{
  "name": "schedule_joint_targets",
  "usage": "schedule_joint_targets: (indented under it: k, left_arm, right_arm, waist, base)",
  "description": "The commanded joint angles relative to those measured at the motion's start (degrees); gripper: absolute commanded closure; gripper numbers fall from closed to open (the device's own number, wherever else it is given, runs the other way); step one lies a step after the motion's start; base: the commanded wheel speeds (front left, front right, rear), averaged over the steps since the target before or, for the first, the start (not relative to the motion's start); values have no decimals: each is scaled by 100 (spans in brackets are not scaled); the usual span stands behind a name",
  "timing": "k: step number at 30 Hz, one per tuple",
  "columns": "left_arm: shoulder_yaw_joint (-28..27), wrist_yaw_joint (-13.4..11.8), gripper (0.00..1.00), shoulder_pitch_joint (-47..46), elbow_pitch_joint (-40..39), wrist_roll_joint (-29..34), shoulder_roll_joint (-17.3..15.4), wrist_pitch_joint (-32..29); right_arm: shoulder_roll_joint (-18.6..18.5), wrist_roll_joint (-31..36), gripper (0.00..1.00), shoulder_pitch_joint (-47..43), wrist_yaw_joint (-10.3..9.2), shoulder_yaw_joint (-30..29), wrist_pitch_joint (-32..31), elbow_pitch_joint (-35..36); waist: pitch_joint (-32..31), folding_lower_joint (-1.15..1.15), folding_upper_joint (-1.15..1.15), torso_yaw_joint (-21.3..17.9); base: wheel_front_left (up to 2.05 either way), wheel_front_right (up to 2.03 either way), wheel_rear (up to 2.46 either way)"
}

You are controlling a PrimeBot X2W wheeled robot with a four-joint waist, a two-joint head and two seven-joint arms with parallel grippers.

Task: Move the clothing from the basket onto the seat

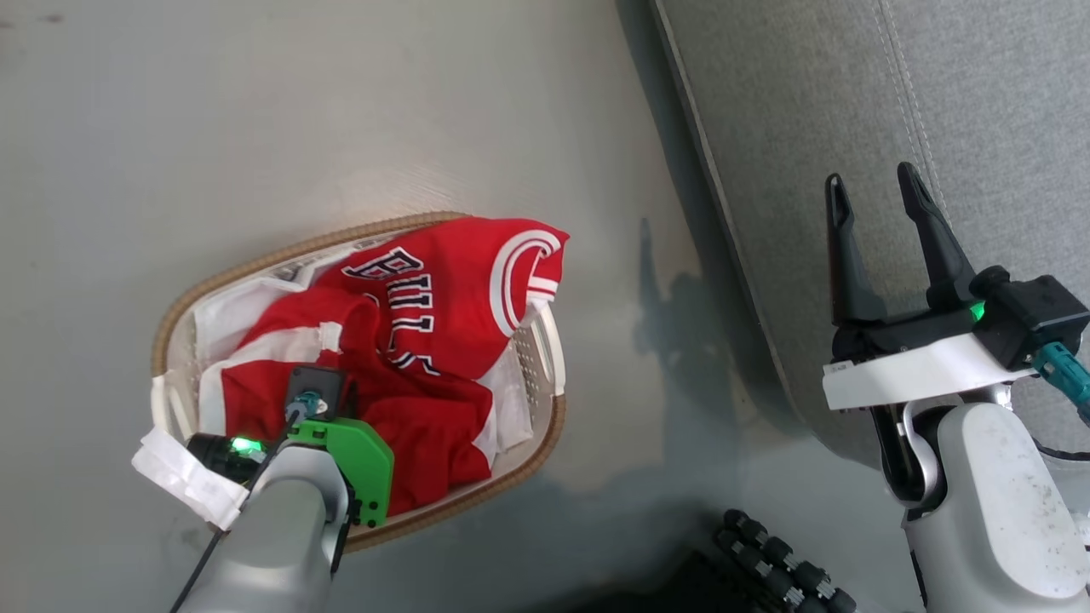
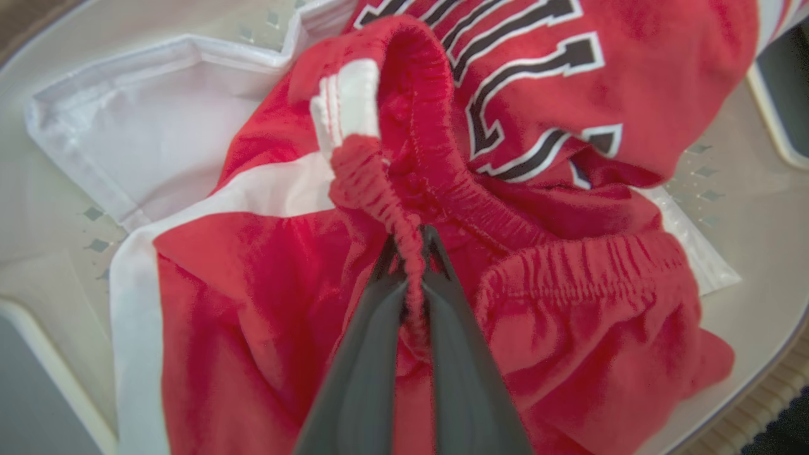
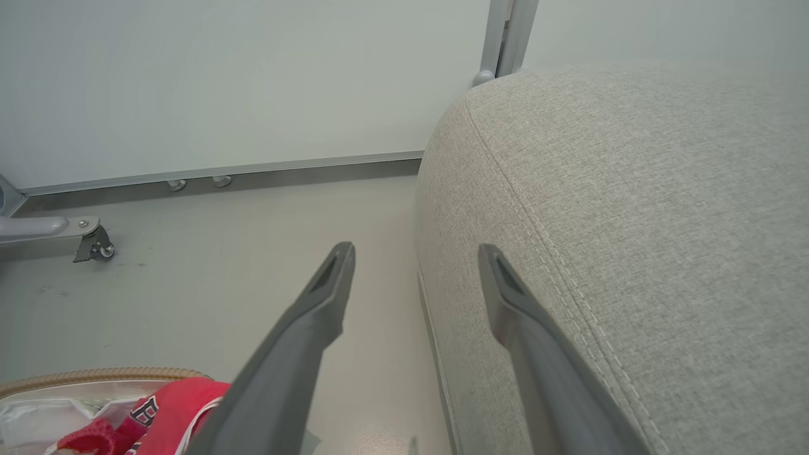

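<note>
Looking down from the head, we find the basket [image 1: 538, 362] on the grey floor [image 1: 255, 102] toward eight o'clock, with the clothing [image 1: 426, 375] heaped inside it. A red jersey [image 1: 477, 281] lies partly covered, its black lettering folded so that we read only part of it, and red shorts [image 2: 253, 303] lie on top.

Our left gripper [image 2: 409, 243] is down in the basket. From the head its fingers are hidden under the wrist and a green bracket [image 1: 358, 455]. The left wrist view shows them pressed together on the shorts' gathered waistband, fabric pinched between them. White liner [image 2: 158, 126] shows at ten o'clock there.

Our right gripper [image 1: 870, 174] hovers at three o'clock of the head view, fingers spread apart, over the edge of the seat [image 1: 809, 128], which the frame cuts off at top and right. A dark ribbed thing [image 1: 775, 570] at five o'clock is too cropped to identify.
</note>
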State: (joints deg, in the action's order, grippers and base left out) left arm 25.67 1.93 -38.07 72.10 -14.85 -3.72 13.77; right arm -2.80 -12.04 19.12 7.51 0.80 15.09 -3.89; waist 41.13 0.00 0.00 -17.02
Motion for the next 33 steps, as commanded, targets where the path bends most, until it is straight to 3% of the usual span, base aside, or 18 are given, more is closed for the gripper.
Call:
schedule_joint_targets:
  k: [1,14,21,33]
  left_arm:
    - [13,60,100,116,-87,-65,30,61]
    - [223,290,100,843,-1336,-102,66,145]
    - [399,428,100,909,-1987,-4,-249,131]
    - [777,551,100,-14,-3763,-225,-811,-1017]
  right_arm:
    - [-19,65,0,-116,-5,-37,12,-36]
    - [-21,592,0,-858,-5,-127,12,-340]
    - [-20,717,0,-1383,-5,-149,12,-509]
    - [-19,840,0,-1930,-5,-26,12,-595]
  waist:
    - [-455,0,0,312]
    - [-2232,0,0,1117]
    - [-3230,0,0,1313]
    - [-4196,0,0,1435]
  base:
    - [0,0,0]
    - [0,0,0]
    - [0,0,0]
    - [0,0,0]
